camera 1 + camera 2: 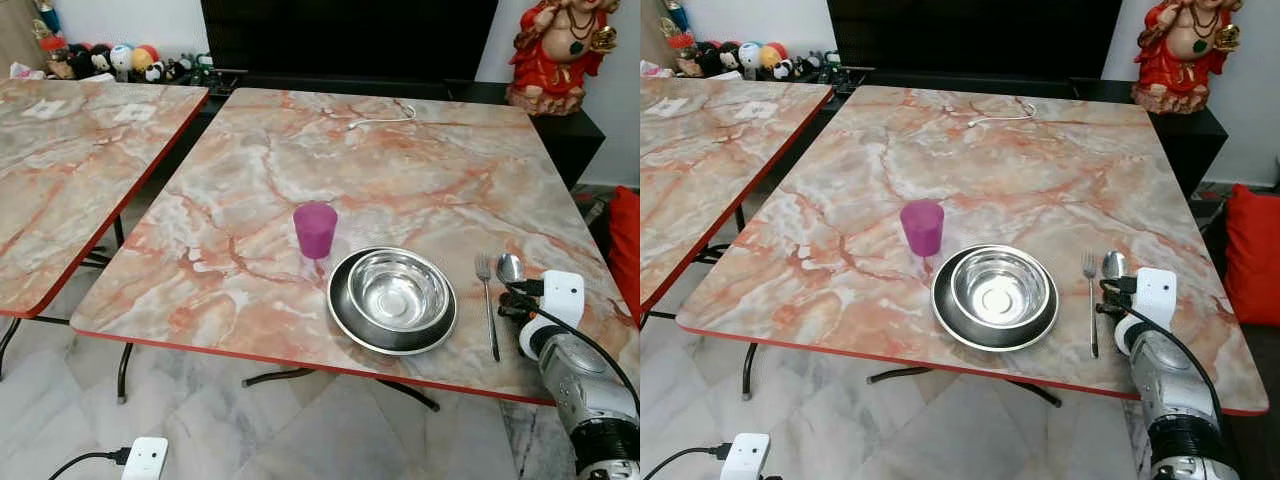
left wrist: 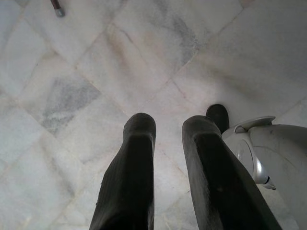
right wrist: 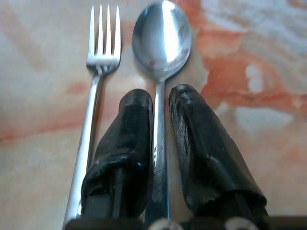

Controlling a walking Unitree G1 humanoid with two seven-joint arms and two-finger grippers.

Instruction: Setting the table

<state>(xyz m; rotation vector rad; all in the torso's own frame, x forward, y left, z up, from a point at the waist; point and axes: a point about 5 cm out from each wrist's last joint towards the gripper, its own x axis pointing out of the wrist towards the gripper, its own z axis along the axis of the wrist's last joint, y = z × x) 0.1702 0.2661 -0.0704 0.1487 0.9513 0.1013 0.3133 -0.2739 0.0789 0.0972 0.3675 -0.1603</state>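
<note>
Now, as things lie:
Right hand: fingers straddle the spoon handle, not clamped on it, low over the counter.
Spoon: flat on the counter, just beside the fork, to its right.
Bowl: nested in a dark plate, left of the fork.
Purple cup: upright, beside the plate.
Left hand: spread apart, grasping nothing, above the marble floor.

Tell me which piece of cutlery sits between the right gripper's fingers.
The spoon: its handle runs between the right gripper's fingers, while the fork lies free beside it, nearer the bowl.
</note>
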